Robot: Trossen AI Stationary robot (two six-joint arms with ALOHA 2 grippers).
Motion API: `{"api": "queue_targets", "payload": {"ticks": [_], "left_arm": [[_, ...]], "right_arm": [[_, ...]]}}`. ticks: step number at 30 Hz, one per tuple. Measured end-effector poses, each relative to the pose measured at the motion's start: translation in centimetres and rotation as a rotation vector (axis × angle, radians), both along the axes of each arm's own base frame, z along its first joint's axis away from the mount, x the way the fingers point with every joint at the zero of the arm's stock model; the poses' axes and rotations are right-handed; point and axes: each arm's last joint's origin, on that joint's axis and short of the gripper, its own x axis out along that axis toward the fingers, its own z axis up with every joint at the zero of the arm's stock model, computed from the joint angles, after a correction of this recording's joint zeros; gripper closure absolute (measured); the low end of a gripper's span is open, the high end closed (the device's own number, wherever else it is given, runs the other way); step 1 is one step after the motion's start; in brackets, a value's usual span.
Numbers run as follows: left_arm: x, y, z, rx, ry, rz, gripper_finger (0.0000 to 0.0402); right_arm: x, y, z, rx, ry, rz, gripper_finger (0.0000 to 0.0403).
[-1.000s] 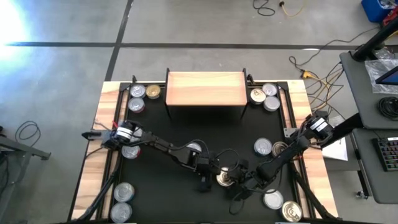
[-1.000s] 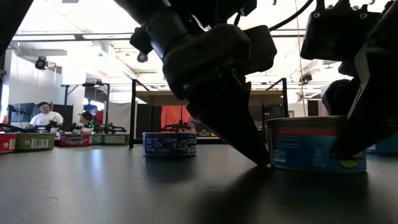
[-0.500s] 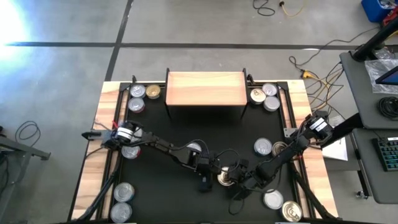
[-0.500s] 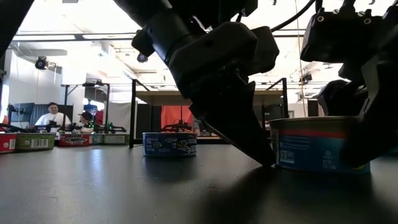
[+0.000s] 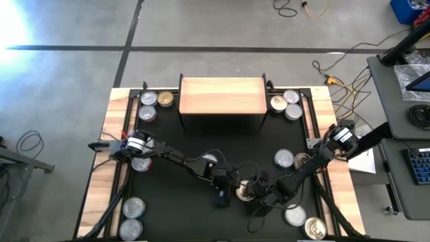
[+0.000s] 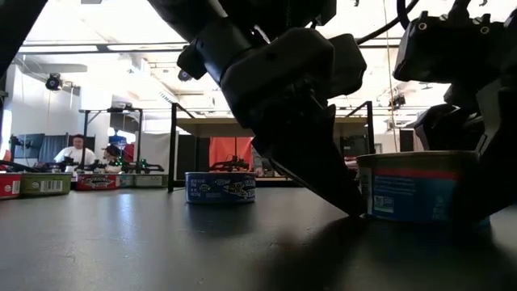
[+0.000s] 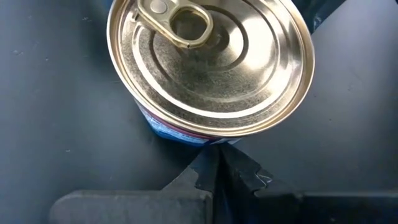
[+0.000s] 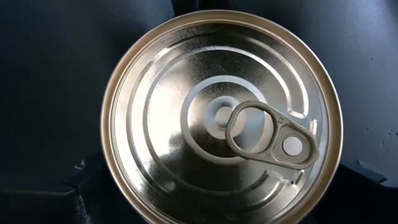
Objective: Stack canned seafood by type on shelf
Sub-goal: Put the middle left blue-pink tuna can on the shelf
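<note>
Overhead view first: we log the shelf (image 5: 222,95) at 12 o'clock on the counter (image 5: 94,181), its wood top bare. Tins sit in clusters: three at 11 o'clock (image 5: 154,104), three at 1 o'clock (image 5: 285,103), two at 3 o'clock (image 5: 290,160), two at 7 o'clock (image 5: 133,218) and two at 5 o'clock (image 5: 304,222). One more tin (image 5: 142,163) lies at 9 o'clock under the left arm, another (image 5: 209,160) near centre. Both arms reach to 6 o'clock, where the left gripper (image 5: 224,195) and the right gripper (image 5: 259,197) meet at a gold-topped tin (image 5: 242,191).

Low view: we see that tin (image 6: 420,186) standing upright on the counter, red band over a blue label. The left gripper (image 6: 349,206) comes down to a single point whose tip touches the tin's base on its 9 o'clock side. The right gripper's dark body stands against the tin's far side. A blue-labelled tin (image 6: 220,187) stands well apart at 9 o'clock. People sit at a bench (image 6: 77,152) in the room behind.

Left wrist view: the jaws are pressed together, their joined tip (image 7: 219,163) just touching the side wall of the tin (image 7: 210,65), pull-tab up.

Right wrist view: the tin's lid (image 8: 221,121) fills the frame; the jaws are spread wide, dark fingers (image 8: 81,180) showing on either side of the tin. We cannot tell whether they touch it.
</note>
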Motion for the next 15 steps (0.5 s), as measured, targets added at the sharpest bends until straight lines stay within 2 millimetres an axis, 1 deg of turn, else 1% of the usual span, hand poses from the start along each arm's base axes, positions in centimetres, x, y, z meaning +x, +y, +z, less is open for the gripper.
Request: {"api": "queue_targets", "payload": {"ticks": [5, 8, 9, 11, 12, 15], "left_arm": [[-0.2, 0.3, 0.0, -0.024, 0.058, -0.015, 0.0402], [-0.6, 0.6, 0.4, -0.046, 0.106, -0.047, 0.0402], [-0.8, 0.7, 0.8, -0.056, 0.122, -0.069, 0.0402], [-1.7, 0.8, 2.1, -0.051, 0.157, -0.126, 0.0402], [-2.1, 0.9, 3.2, -0.036, 0.158, -0.152, 0.0402], [-4.1, 1.5, 7.3, 0.049, 0.143, -0.218, 0.0402]], "right_arm": [[0.2, 0.2, 0.2, 0.009, -0.014, 0.003, 0.0052], [0.5, 0.3, 0.3, 0.024, -0.035, 0.0, 0.0053], [0.6, 0.3, 0.5, 0.029, -0.043, -0.006, 0.0053], [0.7, 0.3, 0.8, 0.041, -0.045, -0.008, 0.0053], [0.8, 0.3, 1.0, 0.052, -0.042, -0.005, 0.0053], [1.1, 0.5, 2.6, 0.094, -0.023, -0.011, 0.005]]}}
